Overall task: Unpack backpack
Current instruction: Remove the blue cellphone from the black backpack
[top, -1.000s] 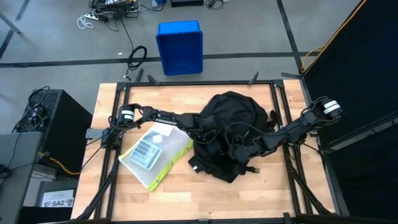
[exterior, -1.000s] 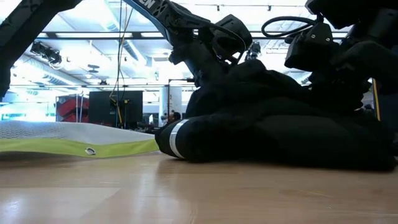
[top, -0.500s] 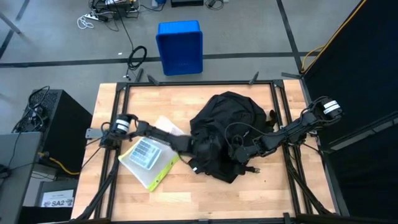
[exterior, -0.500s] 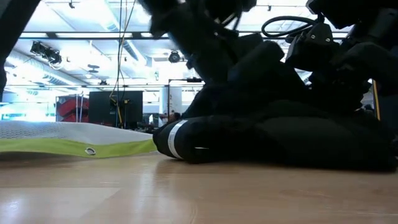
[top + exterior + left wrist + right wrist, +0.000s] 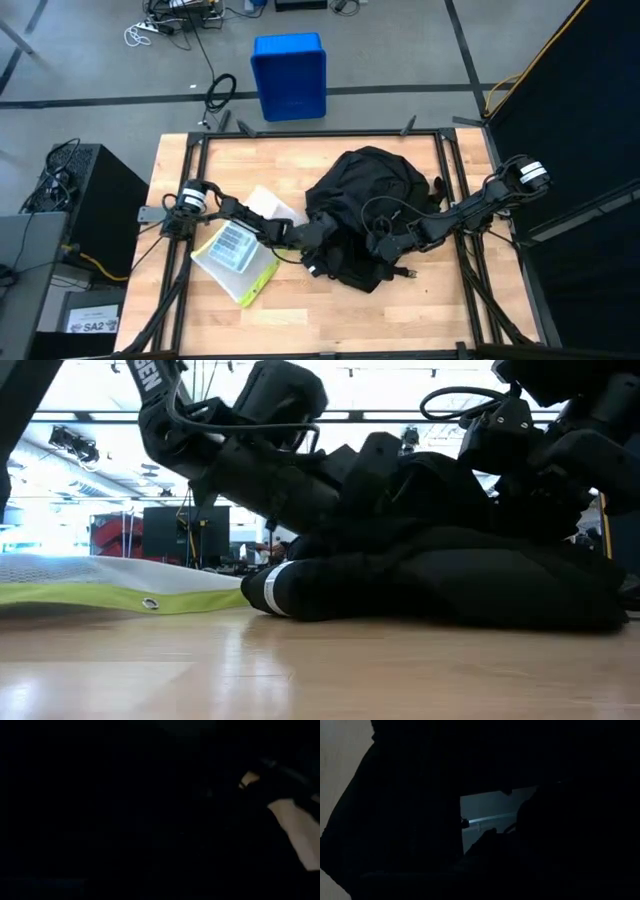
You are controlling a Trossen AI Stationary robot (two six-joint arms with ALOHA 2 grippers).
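Left gripper (image 5: 312,235), grip state unclear, is at the backpack (image 5: 372,190) left edge; right gripper (image 5: 385,243), shut, is at its near side.

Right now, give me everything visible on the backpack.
The backpack is a large black fabric bag lying slumped and rumpled on the wooden table, right of centre. A white stripe shows at its low end, which faces the left arm, and dark straps trail off its right side. The left tool is pushed into its left edge, and the right tool sits on its lower right part. A clear pouch with yellow-green trim lies just left of it.
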